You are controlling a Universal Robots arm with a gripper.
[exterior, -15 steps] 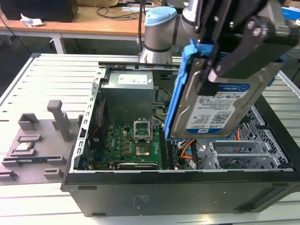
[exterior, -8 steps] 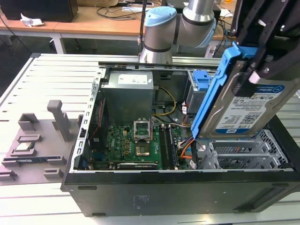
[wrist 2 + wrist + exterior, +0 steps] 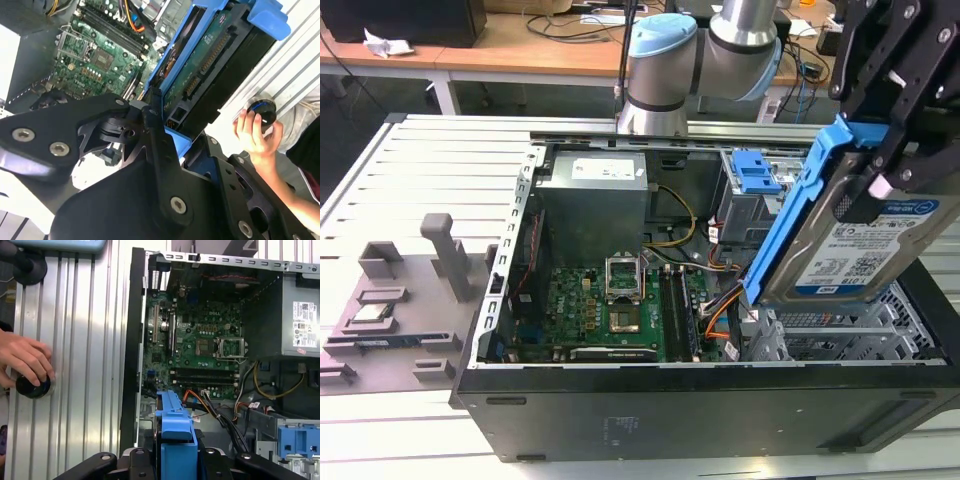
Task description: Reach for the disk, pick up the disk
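Observation:
The disk [image 3: 855,250] is a silver hard drive with a white-and-blue label and blue side rails. It hangs tilted above the open computer case [image 3: 620,410], at the exterior view's right. My black gripper [image 3: 868,160] is shut on the disk's upper end. In the second wrist view the disk [image 3: 207,60] shows its green circuit side, with the gripper [image 3: 167,125] clamped on its near end. In the first wrist view a blue rail [image 3: 175,432] of the disk sticks out between the gripper's fingers [image 3: 135,462].
Below lie the motherboard [image 3: 605,310], the power supply [image 3: 595,190] and the grey drive cage with a blue latch [image 3: 757,172]. A grey fixture holding a small silver chip [image 3: 375,312] sits at the exterior view's left. A person's hand [image 3: 25,360] rests on a black knob on the slatted table.

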